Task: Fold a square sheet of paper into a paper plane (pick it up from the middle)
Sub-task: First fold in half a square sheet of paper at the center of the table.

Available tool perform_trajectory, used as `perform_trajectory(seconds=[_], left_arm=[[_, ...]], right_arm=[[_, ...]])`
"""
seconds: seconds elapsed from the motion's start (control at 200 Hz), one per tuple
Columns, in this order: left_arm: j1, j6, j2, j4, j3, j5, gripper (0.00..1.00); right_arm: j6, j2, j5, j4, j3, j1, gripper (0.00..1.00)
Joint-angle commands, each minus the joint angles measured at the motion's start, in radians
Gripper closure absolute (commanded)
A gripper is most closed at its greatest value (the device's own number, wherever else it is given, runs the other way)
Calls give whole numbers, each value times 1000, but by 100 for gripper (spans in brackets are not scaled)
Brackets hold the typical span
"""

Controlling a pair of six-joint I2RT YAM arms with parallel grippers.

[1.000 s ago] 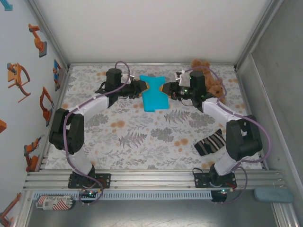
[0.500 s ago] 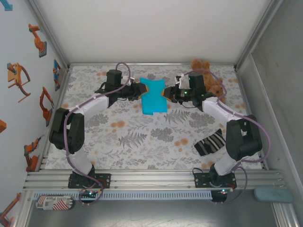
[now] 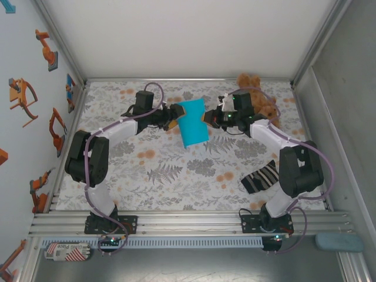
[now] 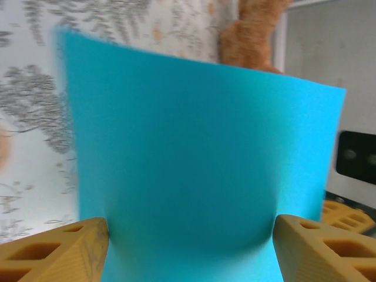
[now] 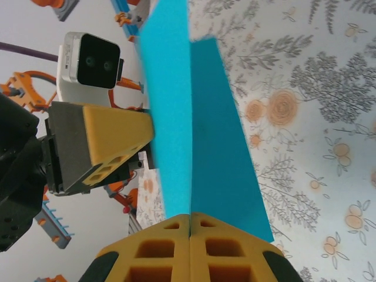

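My right claw is pinching the folded square sheet of paper at its edge, jaws pressed together. My left claw is standing wide, its fingers flanking the sheet. The sheet is hanging over the far middle of the table.

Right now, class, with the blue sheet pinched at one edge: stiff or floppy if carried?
Probably floppy: the square sheet of paper bows between the left gripper's open jaws. Likely very light too, since the right gripper alone holds it by one edge.
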State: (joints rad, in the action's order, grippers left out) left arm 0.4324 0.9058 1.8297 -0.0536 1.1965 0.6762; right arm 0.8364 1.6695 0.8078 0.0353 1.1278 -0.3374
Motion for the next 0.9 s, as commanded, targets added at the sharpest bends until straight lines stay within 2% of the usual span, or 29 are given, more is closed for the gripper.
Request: perform_trajectory(seconds=[0.0, 0.17, 0.511, 0.651, 0.721, 0.771, 0.891], left_arm=[[3, -16, 31, 95, -12, -116, 22], [-3, -33, -33, 112, -46, -199, 12], [-32, -27, -209, 129, -167, -341, 6], [-38, -32, -250, 162, -192, -414, 4], [-40, -37, -260, 168, -199, -427, 0], [-41, -45, -266, 167, -204, -436, 4], [-41, -54, -271, 176, -212, -451, 4]], right_arm=[[-13, 27, -41, 32, 22, -9, 100], [-10, 56, -83, 49, 64, -52, 100], [47, 101, -86, -24, 163, -132, 100], [-43, 51, -153, 96, 184, -125, 100], [-82, 24, -179, 161, 181, -114, 100], [-109, 2, -196, 203, 175, -103, 100], [-185, -48, -258, 331, 178, -75, 100]])
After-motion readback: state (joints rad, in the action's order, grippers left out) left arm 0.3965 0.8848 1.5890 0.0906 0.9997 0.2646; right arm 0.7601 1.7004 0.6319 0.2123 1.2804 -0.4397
